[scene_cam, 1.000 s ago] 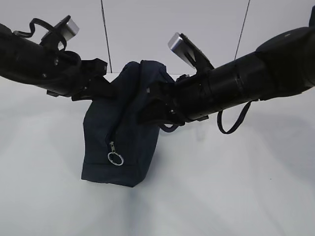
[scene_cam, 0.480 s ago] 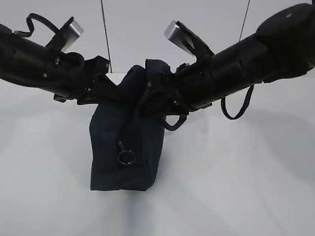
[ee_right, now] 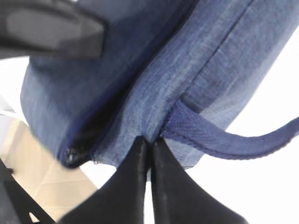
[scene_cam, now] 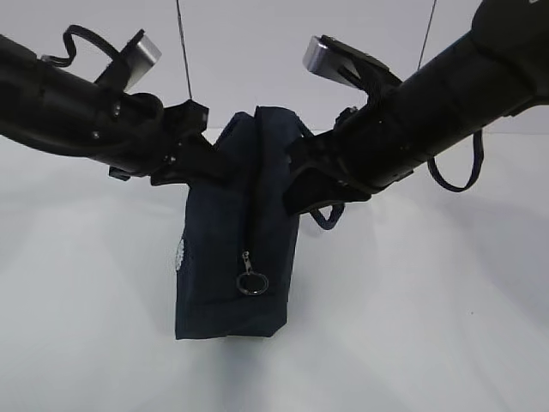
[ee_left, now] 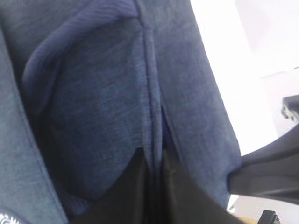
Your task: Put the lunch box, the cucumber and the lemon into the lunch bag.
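Note:
The dark navy lunch bag [scene_cam: 227, 249] hangs between both arms above the white table, its zipper with the silver ring pull [scene_cam: 253, 283] facing me. My left gripper [scene_cam: 206, 163] is shut on a fold of the bag's fabric at its upper left; in the left wrist view [ee_left: 154, 161] the fold sits between the black fingers. My right gripper [scene_cam: 296, 184] is shut on the bag's upper right edge next to a loop handle [ee_right: 224, 137], also seen in the right wrist view [ee_right: 149, 142]. The lunch box, cucumber and lemon are out of view.
The white table [scene_cam: 412, 326] spreads below and around the bag. A pale wall with two dark vertical lines stands behind. A loose dark strap [scene_cam: 459, 172] hangs from the right arm.
Both arms have risen and shifted right, carrying the bag with them. The bag has turned more upright and narrower, and the ring pull now hangs further right.

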Motion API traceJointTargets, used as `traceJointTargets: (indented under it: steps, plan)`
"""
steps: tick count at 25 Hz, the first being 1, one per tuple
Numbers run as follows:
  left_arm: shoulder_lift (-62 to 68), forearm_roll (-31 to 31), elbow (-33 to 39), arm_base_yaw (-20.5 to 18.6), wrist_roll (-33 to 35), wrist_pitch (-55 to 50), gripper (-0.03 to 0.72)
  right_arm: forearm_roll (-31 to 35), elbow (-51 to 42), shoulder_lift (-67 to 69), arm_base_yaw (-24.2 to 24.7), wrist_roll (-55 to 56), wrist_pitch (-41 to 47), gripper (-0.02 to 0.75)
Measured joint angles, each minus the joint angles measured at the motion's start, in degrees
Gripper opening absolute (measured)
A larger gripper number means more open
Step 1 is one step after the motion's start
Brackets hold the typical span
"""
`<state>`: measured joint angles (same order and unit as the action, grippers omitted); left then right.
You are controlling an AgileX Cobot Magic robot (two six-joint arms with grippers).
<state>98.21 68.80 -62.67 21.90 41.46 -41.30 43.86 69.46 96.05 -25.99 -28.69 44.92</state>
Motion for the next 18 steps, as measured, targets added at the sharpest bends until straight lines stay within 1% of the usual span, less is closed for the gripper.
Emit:
traceJointTargets:
  steps: [4,7,14,18]
  plan:
    - [0.0,0.0,0.0,3.11,0.0,1.47,0.019,-1.53,0.69,-0.23,0.0,0.92,1.09,0.02]
    - [0.0,0.14,0.0,4.04,0.0,1.72,0.019,-2.81,1.47,-0.47,0.0,1.15,1.89,0.02]
    - [0.0,1.55,0.0,4.08,0.73,2.51,0.019,-9.92,1.59,-2.28,0.0,5.77,3.69,0.02]
    - [0.0,2.23,0.0,4.22,0.97,2.74,0.019,-11.19,1.59,-3.41,0.0,6.4,3.85,0.02]
